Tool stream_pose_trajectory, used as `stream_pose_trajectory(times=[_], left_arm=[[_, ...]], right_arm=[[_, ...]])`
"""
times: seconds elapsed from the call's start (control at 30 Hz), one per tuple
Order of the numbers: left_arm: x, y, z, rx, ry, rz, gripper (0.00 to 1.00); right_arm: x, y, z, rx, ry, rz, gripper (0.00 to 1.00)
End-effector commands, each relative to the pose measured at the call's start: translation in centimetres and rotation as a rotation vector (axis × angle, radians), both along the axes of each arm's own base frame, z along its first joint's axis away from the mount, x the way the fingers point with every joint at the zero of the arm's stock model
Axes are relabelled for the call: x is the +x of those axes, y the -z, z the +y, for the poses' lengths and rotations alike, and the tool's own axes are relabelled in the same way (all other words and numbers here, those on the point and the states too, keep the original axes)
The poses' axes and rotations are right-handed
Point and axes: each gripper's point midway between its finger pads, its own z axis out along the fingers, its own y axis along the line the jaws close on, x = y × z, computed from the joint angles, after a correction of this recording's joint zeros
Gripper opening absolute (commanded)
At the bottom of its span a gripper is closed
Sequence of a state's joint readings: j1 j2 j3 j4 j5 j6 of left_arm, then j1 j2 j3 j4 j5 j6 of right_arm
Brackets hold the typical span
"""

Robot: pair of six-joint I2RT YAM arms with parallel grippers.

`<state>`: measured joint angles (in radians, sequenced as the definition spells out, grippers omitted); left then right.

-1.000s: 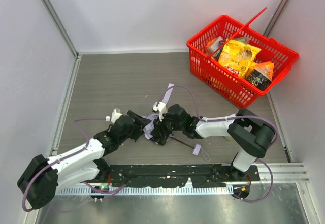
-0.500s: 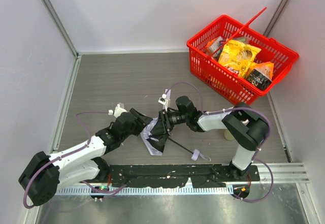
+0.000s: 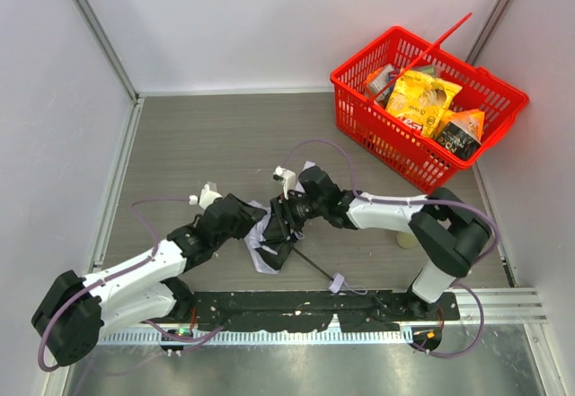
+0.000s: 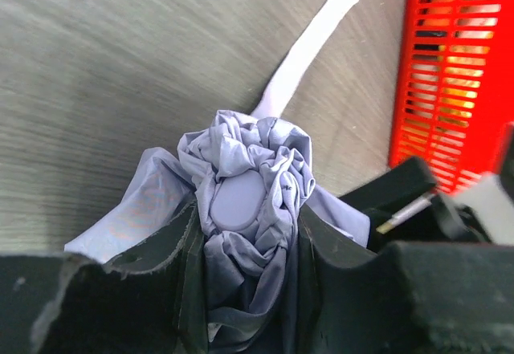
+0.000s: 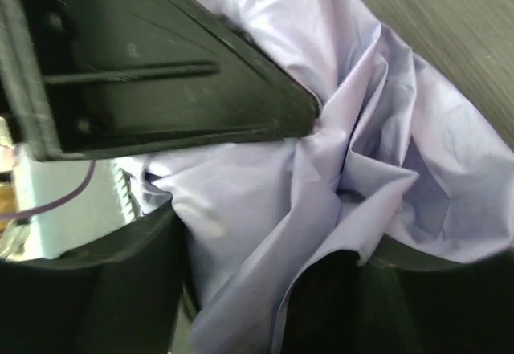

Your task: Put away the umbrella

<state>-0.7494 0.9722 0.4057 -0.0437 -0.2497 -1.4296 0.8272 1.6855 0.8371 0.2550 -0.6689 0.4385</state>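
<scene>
The umbrella [image 3: 263, 245] lies crumpled on the table between my two arms, pale lavender fabric with a thin black shaft [image 3: 310, 261] running to its small handle [image 3: 335, 282] near the front rail. My left gripper [image 3: 252, 225] is shut on the bunched fabric round the umbrella's [image 4: 249, 161] oval top cap, its fingers [image 4: 173, 258] pressing from both sides. A pale closing strap [image 4: 309, 41] trails away from it. My right gripper [image 3: 281, 224] stands over the canopy. Loose folds of the umbrella [image 5: 361, 129] fill the gap between the right gripper's [image 5: 273, 290] jaws; a pinch cannot be made out.
A red basket [image 3: 359, 122] with yellow and dark snack packets stands at the back right, one handle raised; the red basket's wall [image 4: 450, 65] also shows in the left wrist view. A small pale object [image 3: 406, 237] lies by the right arm. White walls enclose the table.
My left gripper has closed on the bunched fabric. The right gripper rose slightly over the canopy, and the umbrella's handle slid a little left and toward the front rail.
</scene>
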Motion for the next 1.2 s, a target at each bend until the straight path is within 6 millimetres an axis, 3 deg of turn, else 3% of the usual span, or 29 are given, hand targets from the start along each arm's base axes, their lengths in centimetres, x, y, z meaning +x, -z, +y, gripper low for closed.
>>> stream_pose_trajectory(times=[0.0,0.17,0.3,0.67,0.73,0.8,0.93,1.07,1.17], left_arm=[[-1.1,0.9,0.5,-0.009,-0.041,0.092,0.00],[-1.3,1.3,0.4,-0.064,-0.091,0.148,0.00],[-1.5,0.9,0.4,-0.091,-0.104,0.166,0.00],[-1.6,-1.2,-0.1,-0.188,-0.092,0.124,0.00],[-1.8,-1.5,-0.3,-0.219,-0.089,0.129,0.00],[-2.3,-1.6,-0.6,-0.256,-0.083,0.154,0.00],[-3.0,-1.4,-0.5,-0.307,-0.113,0.219,0.00],[-3.2,-1.9,-1.1,-0.361,-0.100,0.233,0.00],[-3.4,-2.1,-1.4,-0.361,-0.085,0.245,0.00]], right_arm=[[2.5,-4.7,1.2,-0.068,0.138,-0.361,0.75],[1.6,-5.5,2.4,-0.127,0.167,-0.552,0.77],[0.9,-3.4,2.5,-0.184,0.134,-0.563,0.77],[-4.4,0.6,4.6,-0.129,-0.126,-0.497,0.82],[-3.6,1.2,4.5,-0.163,-0.077,-0.501,0.81],[-0.5,1.7,3.2,-0.249,0.092,-0.602,0.82],[1.6,2.4,2.2,-0.338,0.206,-0.728,0.82],[0.8,3.9,3.0,-0.340,0.159,-0.702,0.81],[0.1,4.4,3.4,-0.311,0.136,-0.664,0.69]])
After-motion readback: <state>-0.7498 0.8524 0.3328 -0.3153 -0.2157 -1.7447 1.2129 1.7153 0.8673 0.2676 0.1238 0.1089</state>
